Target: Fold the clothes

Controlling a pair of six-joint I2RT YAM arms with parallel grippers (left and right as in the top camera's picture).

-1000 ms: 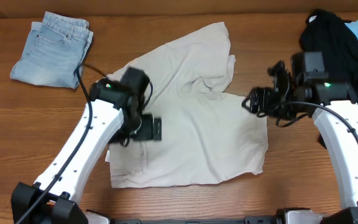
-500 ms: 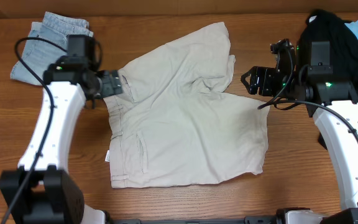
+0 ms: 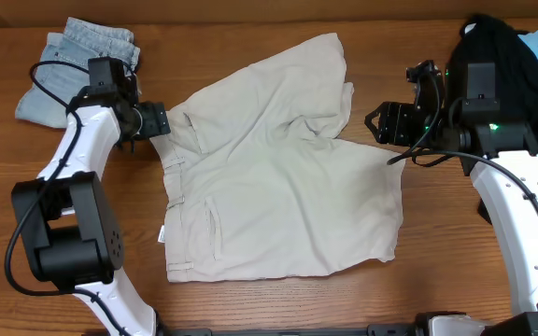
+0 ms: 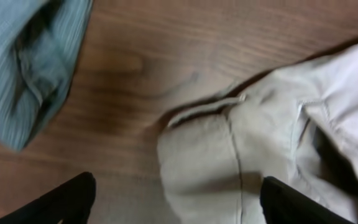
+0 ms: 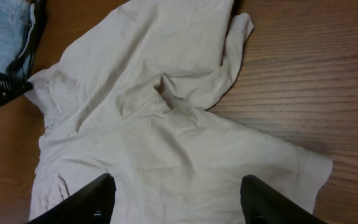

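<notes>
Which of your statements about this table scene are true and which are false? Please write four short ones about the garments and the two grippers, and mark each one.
1. The khaki shorts lie mostly spread out on the table. True.
2. The left gripper is shut on the denim garment. False: it is open at the waistband corner of the shorts, and the denim lies apart on bare wood.
3. The right gripper is open and holds nothing. True.
4. The black garment lies on top of the shorts. False: it lies at the table's far right, apart from them.
</notes>
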